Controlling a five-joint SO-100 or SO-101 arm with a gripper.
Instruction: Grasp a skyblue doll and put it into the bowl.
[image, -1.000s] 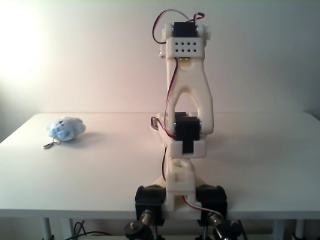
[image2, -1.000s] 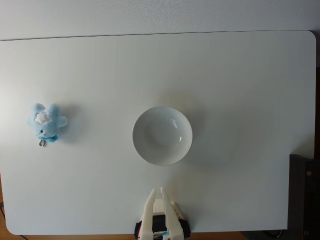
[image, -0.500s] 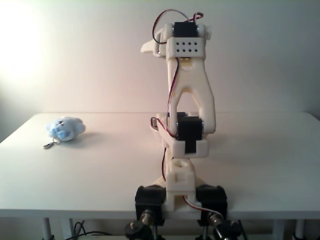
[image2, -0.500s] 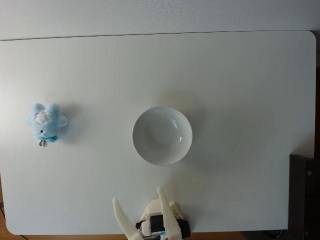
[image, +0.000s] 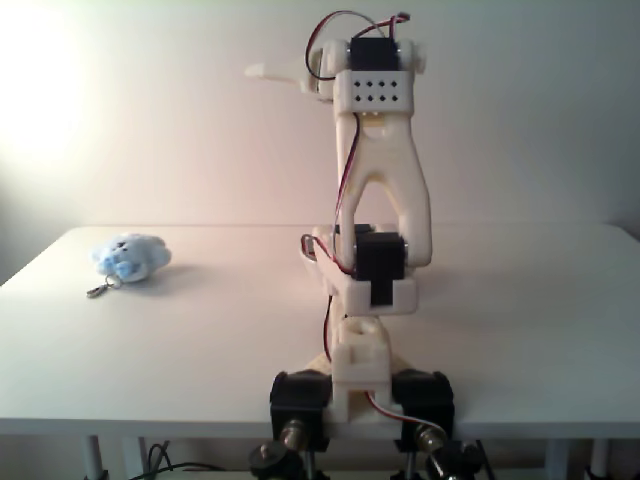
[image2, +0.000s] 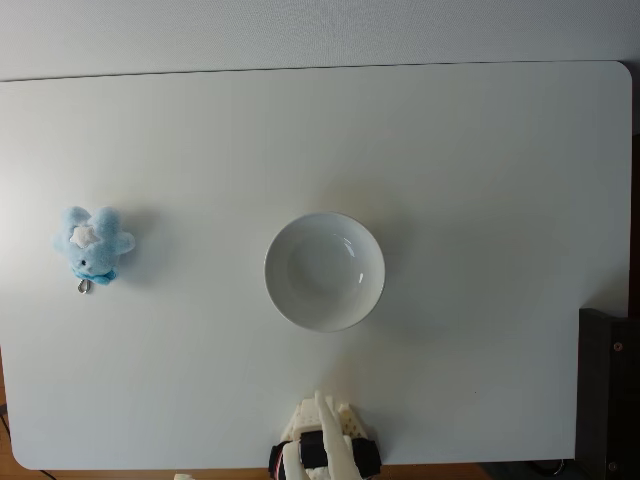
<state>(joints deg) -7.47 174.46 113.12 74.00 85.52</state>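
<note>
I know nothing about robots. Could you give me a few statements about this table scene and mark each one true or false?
1. The small fluffy pale-blue plush toy lies inside the bowl. False: it lies on the table, apart from the bowl, to its left in the top-down fixed view.
2. The round glossy white bowl is empty. True.
3. The gripper is holding the toy. False: the toy lies untouched, far from the white arm.
4. A small metal clip hangs from the toy. True.
</note>
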